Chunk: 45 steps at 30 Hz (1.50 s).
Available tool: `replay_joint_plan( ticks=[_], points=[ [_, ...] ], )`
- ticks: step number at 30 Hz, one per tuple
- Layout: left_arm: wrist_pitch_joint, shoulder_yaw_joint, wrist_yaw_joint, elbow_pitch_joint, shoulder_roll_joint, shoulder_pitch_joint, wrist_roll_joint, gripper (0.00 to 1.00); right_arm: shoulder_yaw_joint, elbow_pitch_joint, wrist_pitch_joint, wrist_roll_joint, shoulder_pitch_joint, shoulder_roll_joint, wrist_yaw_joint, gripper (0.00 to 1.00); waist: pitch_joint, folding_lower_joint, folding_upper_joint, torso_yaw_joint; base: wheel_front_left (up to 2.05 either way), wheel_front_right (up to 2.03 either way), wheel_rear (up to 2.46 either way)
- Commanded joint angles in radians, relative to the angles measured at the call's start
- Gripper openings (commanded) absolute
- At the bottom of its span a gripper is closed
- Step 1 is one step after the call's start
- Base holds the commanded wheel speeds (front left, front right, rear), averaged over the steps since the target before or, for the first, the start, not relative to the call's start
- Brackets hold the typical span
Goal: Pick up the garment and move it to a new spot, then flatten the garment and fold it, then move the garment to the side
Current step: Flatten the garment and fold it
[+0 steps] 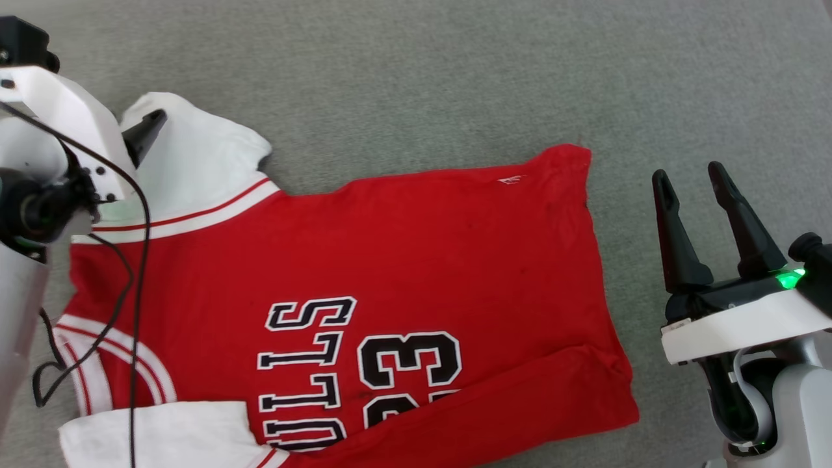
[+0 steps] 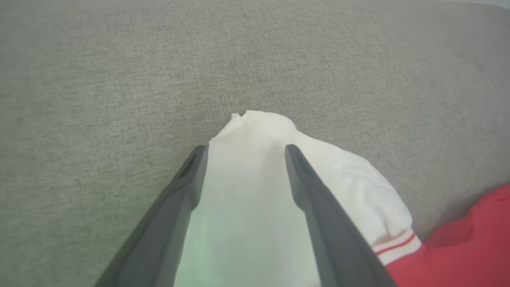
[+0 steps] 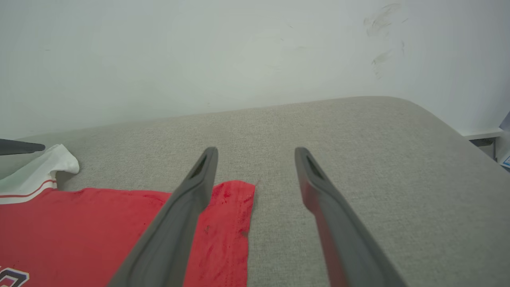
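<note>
The garment (image 1: 403,260) is bright red — white sleeves, red-striped trim, black white-edged lettering — on grey cloth (image 1: 455,78).

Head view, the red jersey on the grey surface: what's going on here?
The robot is working on the garment, which lies spread, mostly flat, on a grey fabric surface. Its left gripper is open over the white sleeve, fingers either side of it, nothing gripped yet. The right gripper is open and empty, off the garment's opposite edge.
</note>
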Motion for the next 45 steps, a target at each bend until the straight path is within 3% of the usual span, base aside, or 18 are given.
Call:
replay_joint_plan(
  ticks=[1,6,10,11,12,13,18,26,34,39,45],
  points=[
    [0.068,-0.010,0.003,0.021,0.018,-0.030,-0.010,1.00,0.007,0.009,-0.012,0.009,-0.016,0.007,0.000,1.00,0.026,-0.0003,0.0000,-0.030,0.00,0.00,0.00],
    [0.217,-0.033,0.025,0.060,0.045,-0.052,-0.030,1.00,0.013,0.036,-0.027,0.025,-0.017,0.013,0.000,1.00,0.041,-0.0003,0.0000,-0.053,0.00,0.00,0.00],
    [0.380,-0.065,0.080,0.098,0.042,-0.008,-0.059,1.00,0.019,0.059,-0.040,0.042,-0.018,0.017,0.000,1.00,0.051,-0.0003,0.0000,-0.067,0.00,0.00,0.00],
    [0.415,-0.077,0.092,0.101,0.039,0.007,-0.064,0.85,0.020,0.063,-0.041,0.047,-0.019,0.017,0.000,1.00,0.052,-0.0003,0.0000,-0.069,0.00,0.00,0.00],
    [0.436,-0.086,0.100,0.099,0.036,0.019,-0.063,0.51,0.020,0.067,-0.043,0.049,-0.020,0.018,0.000,1.00,0.055,-0.0003,0.0000,-0.071,0.00,0.00,0.00],
    [0.440,-0.089,0.105,0.093,0.031,0.028,-0.063,0.00,0.020,0.072,-0.038,0.057,-0.021,0.019,0.000,1.00,0.057,-0.0003,0.0000,-0.072,0.00,0.00,0.00],
    [0.400,-0.089,0.120,0.073,0.021,0.047,-0.053,0.00,0.024,0.088,-0.033,0.077,-0.027,0.013,0.000,1.00,0.059,-0.0003,0.0000,-0.072,0.00,0.00,0.00],
    [0.213,-0.059,0.093,0.050,0.030,0.002,-0.005,0.00,0.010,0.165,0.057,0.162,-0.065,-0.020,0.000,1.00,0.003,-0.0003,0.0000,-0.033,0.00,0.00,0.00],
    [0.027,-0.036,0.074,0.039,-0.023,0.016,0.007,0.00,0.010,0.304,0.319,0.207,-0.163,-0.080,0.000,1.00,-0.091,-0.0003,0.0000,0.044,0.00,0.00,0.00],
    [-0.027,-0.053,0.061,-0.001,-0.051,0.041,0.018,0.00,0.023,0.387,0.511,0.210,-0.238,-0.129,0.000,1.00,-0.123,-0.0003,0.0000,0.102,0.00,0.00,0.00],
    [-0.047,-0.074,0.049,-0.072,-0.082,0.059,0.018,0.00,0.054,0.483,0.645,0.188,-0.340,-0.176,0.000,1.00,-0.111,-0.0003,0.0000,0.165,0.00,0.00,0.00]
  ],
)
